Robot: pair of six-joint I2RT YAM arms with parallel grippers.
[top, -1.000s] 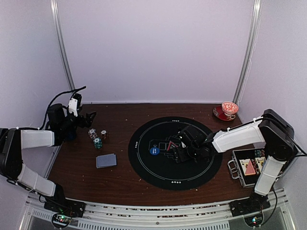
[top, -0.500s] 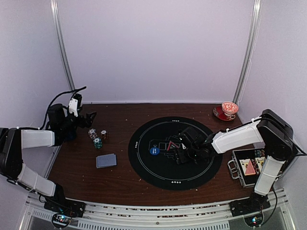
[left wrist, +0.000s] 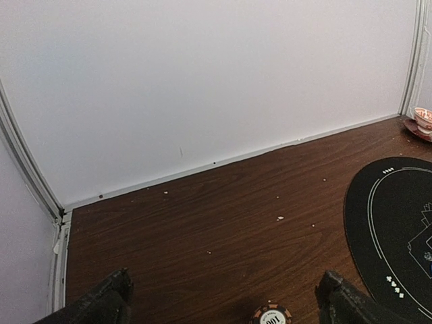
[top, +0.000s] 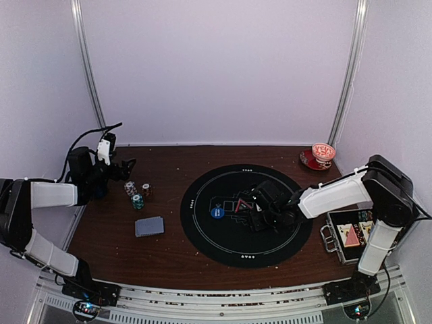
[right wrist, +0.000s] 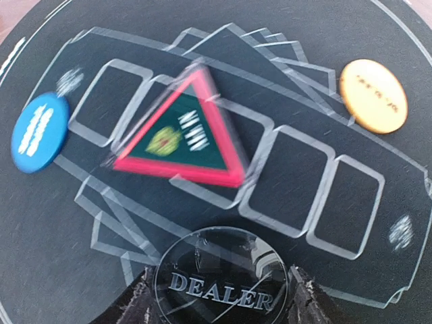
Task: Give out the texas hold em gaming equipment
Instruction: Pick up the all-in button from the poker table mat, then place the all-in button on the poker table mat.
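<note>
Right gripper point(right wrist: 221, 297) was low over the black mat point(right wrist: 54, 223). One finger sat on each side of a clear disc marked DEALER point(right wrist: 219, 278), right at its rim. Couldn't tell whether it was actually clamped or just bracketing it.

Relative to that hand, in the wrist view:
- red triangle marker point(right wrist: 181, 135) was flat on the mat, just ahead past the clear disc; blurred
- blue disc point(right wrist: 39, 131) was ahead and off to the left, clear of the triangle
- orange disc point(right wrist: 373, 94) was ahead and to the right, well apart from the blue one
- only the triangle lay over the printed card outlines

Left gripper point(left wrist: 223, 297) was spread wide with nothing between the fingers. It was off the mat over bare wooden table point(left wrist: 223, 202), pointing toward the back wall. One striped-edge poker chip point(left wrist: 271, 315) showed at the bottom of its wrist view, between the fingertips and below them, not touched.

From the top view, the small chip stacks point(top: 138, 196) stood just beside that hand, on its mat side. The grey-blue card deck point(top: 149, 225) lay past the chips toward the near edge, apart from them.

Metal case point(top: 351, 235) lay open behind the right arm's elbow, off the mat. Cup and saucer point(top: 322, 154) sat in the far right corner, well away from both hands.
</note>
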